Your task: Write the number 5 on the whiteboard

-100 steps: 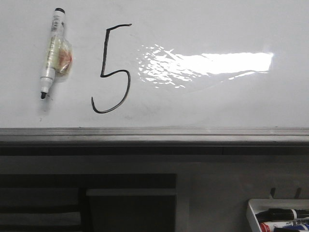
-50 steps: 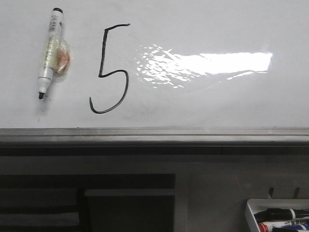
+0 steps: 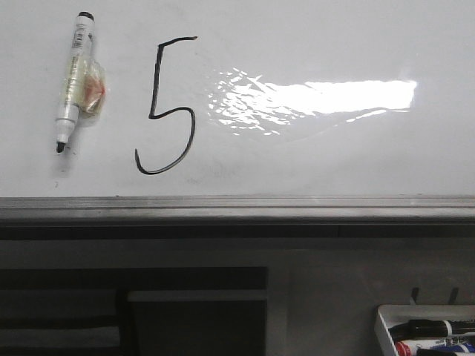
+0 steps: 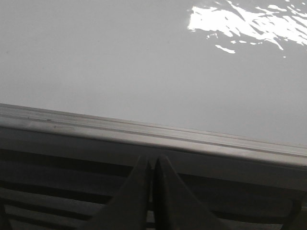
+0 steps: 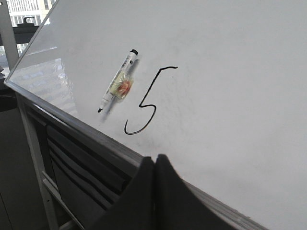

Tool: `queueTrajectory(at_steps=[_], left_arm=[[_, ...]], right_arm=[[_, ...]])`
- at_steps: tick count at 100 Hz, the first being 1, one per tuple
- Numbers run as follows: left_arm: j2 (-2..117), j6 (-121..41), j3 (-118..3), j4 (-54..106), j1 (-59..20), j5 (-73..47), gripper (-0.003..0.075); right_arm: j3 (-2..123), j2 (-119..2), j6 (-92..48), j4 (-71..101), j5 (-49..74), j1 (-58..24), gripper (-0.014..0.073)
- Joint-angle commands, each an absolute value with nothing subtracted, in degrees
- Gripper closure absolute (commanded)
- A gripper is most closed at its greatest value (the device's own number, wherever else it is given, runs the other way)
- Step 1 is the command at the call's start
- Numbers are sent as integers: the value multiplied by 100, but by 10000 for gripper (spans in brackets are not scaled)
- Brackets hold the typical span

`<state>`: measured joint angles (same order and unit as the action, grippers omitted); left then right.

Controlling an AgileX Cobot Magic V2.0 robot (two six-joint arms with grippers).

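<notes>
A thin black hand-drawn number 5 [image 3: 167, 107] stands on the left part of the glossy whiteboard [image 3: 334, 44]. It also shows in the right wrist view [image 5: 146, 103]. A white marker with a black tip [image 3: 73, 80] clings to the board just left of the 5, tip down; it shows in the right wrist view [image 5: 117, 81] too. My left gripper [image 4: 152, 160] is shut and empty, below the board's grey bottom edge [image 4: 144, 134]. My right gripper [image 5: 154, 160] is shut and empty, low in front of the board, away from the 5. Neither gripper shows in the front view.
A bright glare patch [image 3: 319, 100] lies right of the 5. The grey metal bottom edge [image 3: 237, 208] runs across the front view. A small white tray of markers [image 3: 427, 334] sits at the lower right. Dark slatted panels [image 3: 133, 304] are below the board.
The marker and the 5 have shifted slightly left in the front view, as has the tray. No gripper is in that view.
</notes>
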<state>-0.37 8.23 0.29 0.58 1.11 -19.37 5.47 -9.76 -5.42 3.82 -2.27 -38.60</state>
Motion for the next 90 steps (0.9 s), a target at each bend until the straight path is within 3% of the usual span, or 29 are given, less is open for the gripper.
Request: queueTrajectory(at_steps=[1, 90], left_arm=[[-199, 840, 127, 125, 120, -1660, 741], [-199, 840, 127, 125, 120, -1660, 741]], right_arm=[[708, -1023, -590, 320, -699, -3818, 657], [708, -1023, -576, 320, -879, -3818, 657]])
